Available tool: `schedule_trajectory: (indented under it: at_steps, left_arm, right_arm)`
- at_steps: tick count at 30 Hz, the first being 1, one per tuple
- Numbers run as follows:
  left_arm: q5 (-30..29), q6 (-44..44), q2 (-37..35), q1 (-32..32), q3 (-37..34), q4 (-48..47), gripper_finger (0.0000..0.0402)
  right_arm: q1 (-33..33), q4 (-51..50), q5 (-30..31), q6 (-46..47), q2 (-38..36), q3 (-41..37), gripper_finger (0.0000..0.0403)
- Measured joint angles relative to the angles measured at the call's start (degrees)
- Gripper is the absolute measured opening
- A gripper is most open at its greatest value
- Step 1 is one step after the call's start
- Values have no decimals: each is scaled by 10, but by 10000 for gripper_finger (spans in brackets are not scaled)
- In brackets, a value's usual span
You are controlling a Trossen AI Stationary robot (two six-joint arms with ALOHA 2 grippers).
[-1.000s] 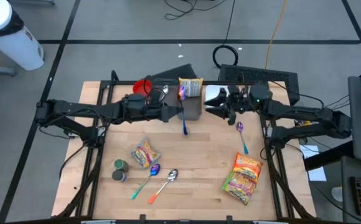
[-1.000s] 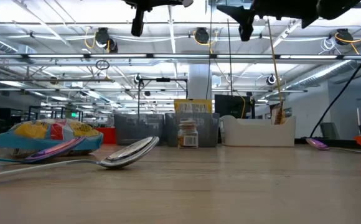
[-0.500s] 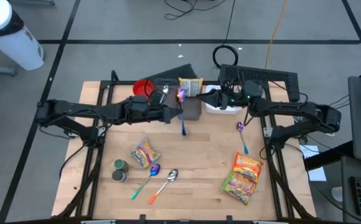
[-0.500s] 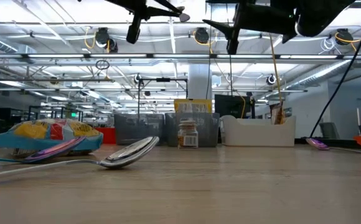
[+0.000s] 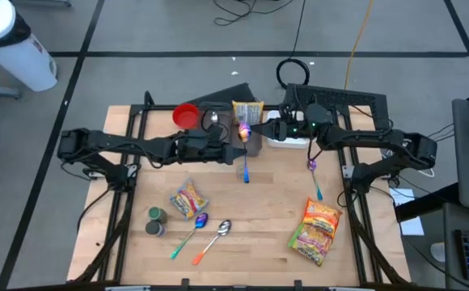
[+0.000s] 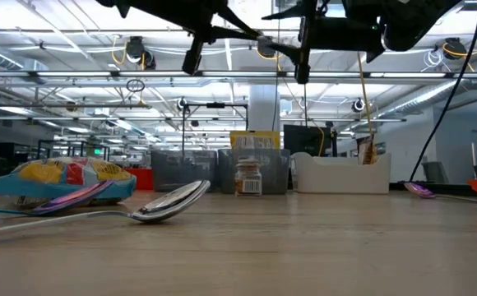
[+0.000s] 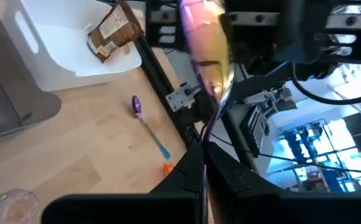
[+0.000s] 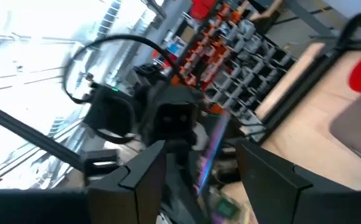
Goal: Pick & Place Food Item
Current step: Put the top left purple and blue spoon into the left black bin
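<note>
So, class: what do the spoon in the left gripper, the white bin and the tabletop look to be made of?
Spoon: probably metal with an iridescent finish, given its purple-gold mirror sheen.
White bin: likely moulded plastic, smooth and matte, with a cut-out handle.
Tabletop: wood, pale, with visible plank lines.
Left gripper: shut on the spoon's handle.

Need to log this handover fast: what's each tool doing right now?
Left tool: closed on the iridescent spoon.
Right tool: open, holding nothing.
</note>
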Motion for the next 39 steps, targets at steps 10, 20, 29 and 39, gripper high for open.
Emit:
schedule_trajectory:
  at_steps: [10,20,29,39]
  left_arm:
    - [2,30,0,8,49,-82,4]
    - [11,37,0,9,60,-99,3]
    - [12,34,0,9,60,-102,3]
    - [15,34,0,9,59,-103,5]
  right_arm:
    - [0,-4,0,-5,0,0,182]
    - [0,-4,0,-21,0,0,140]
    - [0,11,-15,-35,0,0,17]
    - [0,12,-17,-41,0,0,4]
